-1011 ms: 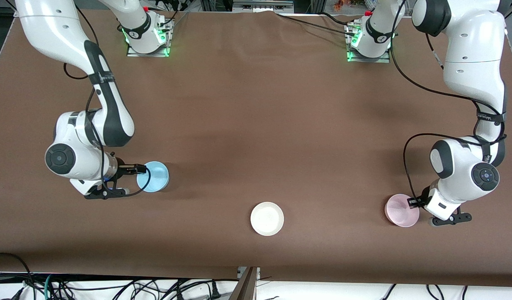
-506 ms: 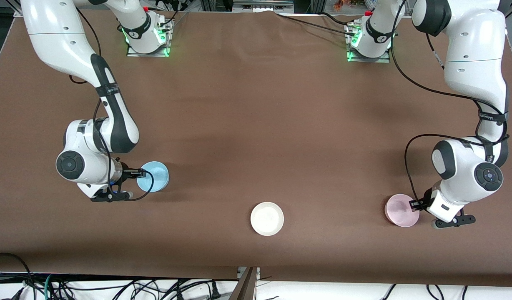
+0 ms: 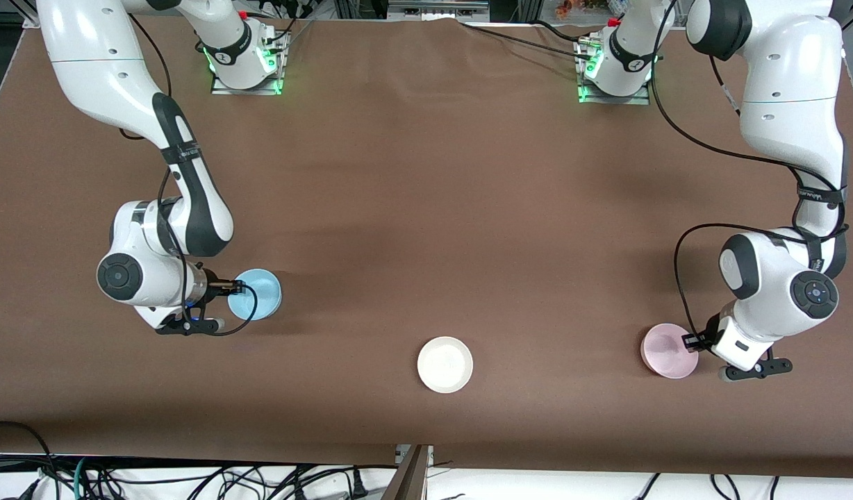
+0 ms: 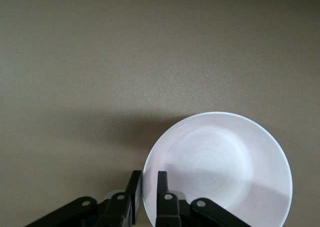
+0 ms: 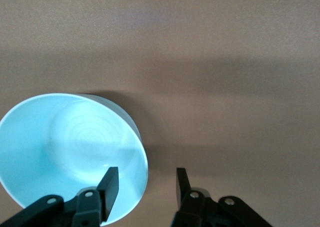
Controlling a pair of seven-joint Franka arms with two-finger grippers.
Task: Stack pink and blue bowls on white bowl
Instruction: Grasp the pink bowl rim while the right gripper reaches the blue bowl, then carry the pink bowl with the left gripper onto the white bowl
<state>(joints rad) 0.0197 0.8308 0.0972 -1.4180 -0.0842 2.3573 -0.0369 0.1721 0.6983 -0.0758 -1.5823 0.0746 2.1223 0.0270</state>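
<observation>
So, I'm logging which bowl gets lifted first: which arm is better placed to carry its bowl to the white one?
Left, probably. The left gripper is closing on the pink bowl's rim; the right gripper's fingers only straddle the blue bowl's rim.

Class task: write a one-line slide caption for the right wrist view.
Right gripper straddles the blue bowl rim, one finger inside, one outside, fingers apart, on the brown table.
</observation>
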